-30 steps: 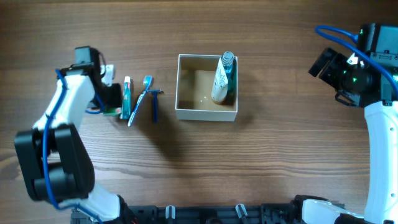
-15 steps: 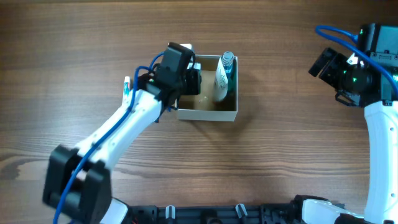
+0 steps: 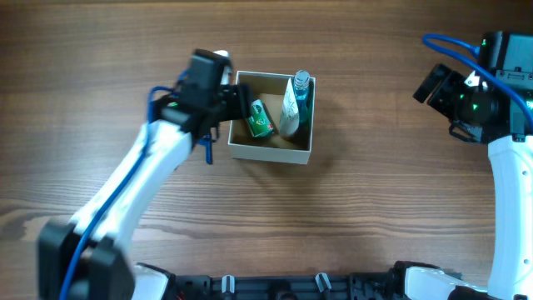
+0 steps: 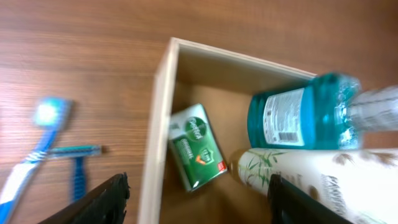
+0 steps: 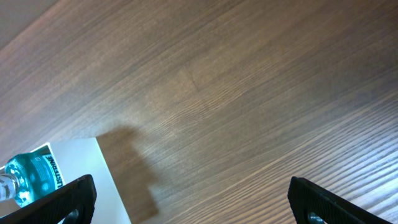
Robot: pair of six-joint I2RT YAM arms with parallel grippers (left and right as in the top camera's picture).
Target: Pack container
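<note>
The square, shallow white-walled cardboard container (image 3: 268, 156) sits midway across the wooden table (image 3: 375, 225), mouth up, its sides slightly skewed and with no real long axis. The left gripper (image 4: 202, 199) hangs over its left wall, fingers wide and empty above the small green pack (image 4: 198, 154) inside; it should rise clear of that wall before turning away. The right gripper (image 5: 196, 202), far off, is equally wide and empty.

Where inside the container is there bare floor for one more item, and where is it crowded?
In the container, two bare strips: along the far wall, behind the green pack, and along the near wall, before it. The right side is crowded: white bottle and mouthwash. The left hand hangs over the left wall.
</note>
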